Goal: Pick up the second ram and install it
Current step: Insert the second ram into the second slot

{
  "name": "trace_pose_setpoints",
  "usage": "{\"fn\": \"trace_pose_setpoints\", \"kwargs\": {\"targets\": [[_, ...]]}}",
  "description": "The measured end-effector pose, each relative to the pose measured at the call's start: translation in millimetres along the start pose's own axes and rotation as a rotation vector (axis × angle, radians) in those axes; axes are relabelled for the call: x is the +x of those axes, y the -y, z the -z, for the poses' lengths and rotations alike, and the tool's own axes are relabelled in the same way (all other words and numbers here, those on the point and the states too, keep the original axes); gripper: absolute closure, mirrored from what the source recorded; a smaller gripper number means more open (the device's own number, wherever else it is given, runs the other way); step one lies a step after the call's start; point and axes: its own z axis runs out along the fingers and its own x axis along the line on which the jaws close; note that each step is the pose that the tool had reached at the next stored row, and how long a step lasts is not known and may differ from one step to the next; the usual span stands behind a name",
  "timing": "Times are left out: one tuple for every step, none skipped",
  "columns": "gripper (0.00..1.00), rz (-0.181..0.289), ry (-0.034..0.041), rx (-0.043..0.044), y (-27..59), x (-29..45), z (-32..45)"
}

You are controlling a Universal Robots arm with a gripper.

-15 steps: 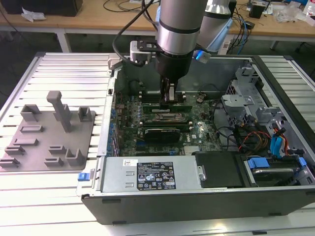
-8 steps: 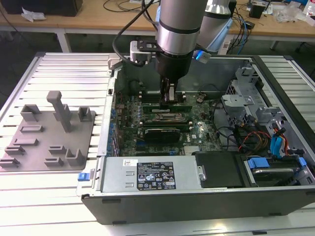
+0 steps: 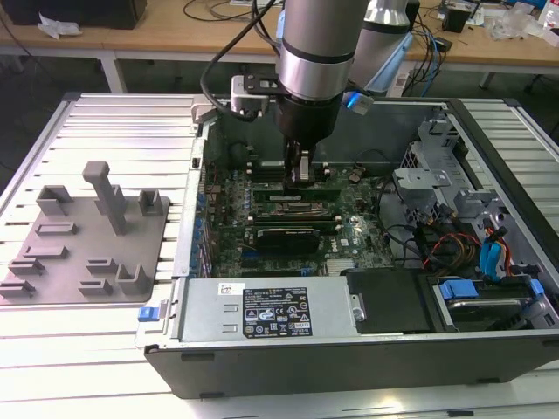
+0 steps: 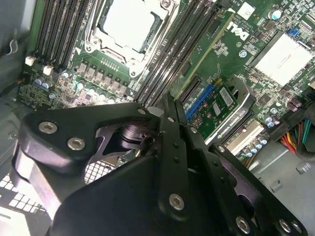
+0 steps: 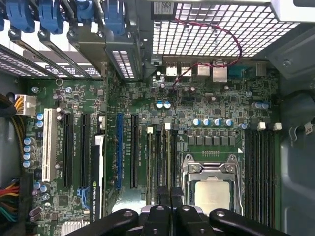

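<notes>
Nearest in the exterior view: the power supply (image 3: 262,310) along the front edge of the open computer case (image 3: 515,166). The grey fixture plate (image 3: 87,236) lies on the slatted table (image 3: 113,131) at the exterior view's left, well apart from the case. Inside, the gripper (image 3: 300,179) reaches down over the motherboard (image 5: 216,103). Both wrist views show the fingers (image 4: 170,128) pressed together with a thin memory stick between them. The tips sit over the memory slots between the processor (image 5: 211,194) and the expansion slots (image 5: 74,142); can't tell if they touch. The second ram (image 5: 171,157) looks like the thin edge-on stick held in the tips, seating unclear. Farthest back is a wooden bench (image 3: 175,35).
</notes>
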Motion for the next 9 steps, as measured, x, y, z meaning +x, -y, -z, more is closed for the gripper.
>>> {"fn": "trace_pose_setpoints", "kwargs": {"targets": [[0.91, 0.000, 0.0000, 0.0000, 0.0, 0.0, -0.7], [0.91, 0.000, 0.0000, 0.0000, 0.0, 0.0, -1.3], [0.91, 0.000, -0.0001, 0.0000, 0.0, 0.1, -2.7], [0.91, 0.000, -0.0002, 0.0000, 0.0, 0.1, -5.0], [0.91, 0.000, -0.0002, 0.0000, -0.1, 0.2, -7.4], [0.91, 0.000, -0.0002, 0.0000, -0.1, 0.3, -9.7], [0.91, 0.000, -0.0002, 0.0000, 0.0, 0.3, -11.9], [0.91, 0.000, -0.0001, 0.0001, 0.1, 0.3, -13.9], [0.91, 0.000, -0.0001, 0.0000, 0.3, 0.5, -18.7]]}}
